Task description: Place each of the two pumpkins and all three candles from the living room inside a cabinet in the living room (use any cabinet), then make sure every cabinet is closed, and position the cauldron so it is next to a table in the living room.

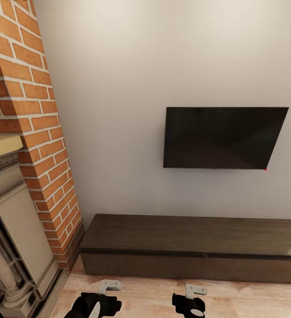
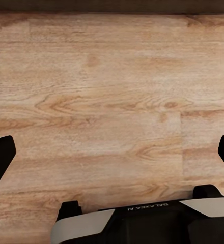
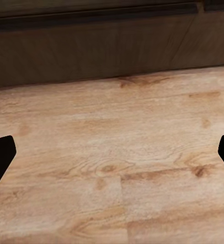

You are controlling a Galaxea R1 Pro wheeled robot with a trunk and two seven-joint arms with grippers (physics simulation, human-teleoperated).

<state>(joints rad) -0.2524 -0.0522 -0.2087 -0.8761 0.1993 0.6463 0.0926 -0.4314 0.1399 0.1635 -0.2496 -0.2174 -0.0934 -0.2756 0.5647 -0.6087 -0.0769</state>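
Dark brown wood is forming the cabinet (image 1: 194,247), sitting shut against the wall under the black TV (image 1: 222,138), right of the brick chimney (image 1: 30,123). Left end effector (image 2: 112,152) and right end effector (image 3: 112,157) are hovering spread wide and empty above the plank floor (image 3: 117,178).

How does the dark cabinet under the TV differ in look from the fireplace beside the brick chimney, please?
The cabinet is dark brown wood, plain and flat-fronted; the fireplace is pale stone with ornate carved mouldings. The cabinet is long and very low under the TV; the fireplace rises far higher, against the brick chimney. Both stand on the wood plank floor.
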